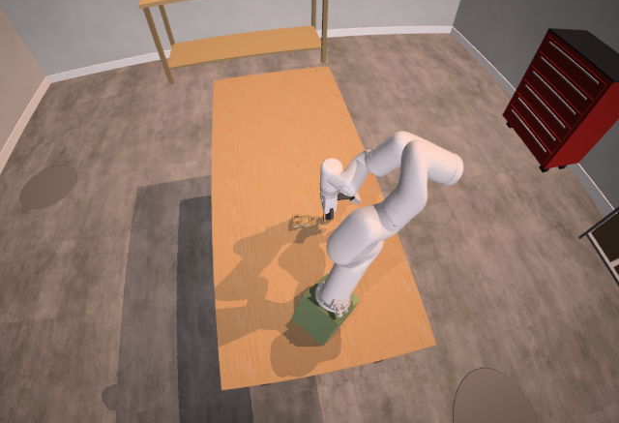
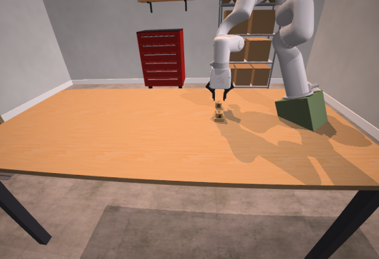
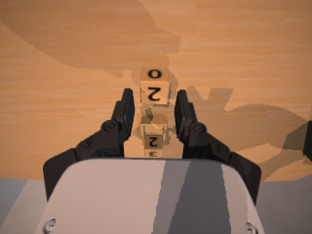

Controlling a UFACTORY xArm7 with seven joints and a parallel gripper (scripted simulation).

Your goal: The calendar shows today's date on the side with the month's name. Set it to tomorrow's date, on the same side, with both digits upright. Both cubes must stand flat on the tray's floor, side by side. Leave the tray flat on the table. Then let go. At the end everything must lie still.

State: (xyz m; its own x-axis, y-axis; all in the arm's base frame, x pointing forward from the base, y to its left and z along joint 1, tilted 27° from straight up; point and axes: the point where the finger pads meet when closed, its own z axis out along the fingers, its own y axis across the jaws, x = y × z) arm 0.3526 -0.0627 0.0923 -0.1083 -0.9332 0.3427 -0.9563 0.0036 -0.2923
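Two cubes | loose cube [image 1: 325, 221] [image 2: 218, 105] [image 3: 154, 93] stands outside tray [image 1: 303, 226] [image 2: 219, 120], other cube [image 2: 219, 115] [image 3: 153, 141] at tray | fingers [image 1: 329, 215] [image 2: 219, 99] half open, empty | centre over loose cube, descend straight, grip opposite faces squarely

Parted jaws [image 1: 328, 216] [image 2: 219, 99] pointing downward beneath the bent white arm [image 1: 415, 178] [image 2: 224, 48].

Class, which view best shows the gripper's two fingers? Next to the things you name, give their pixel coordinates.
The wrist view: both fingers of the gripper [image 1: 328, 217] [image 2: 219, 99] [image 3: 154, 109] appear large, with the gap between them. The exterior view shows both, but small; the top view shows them tiny and bunched.
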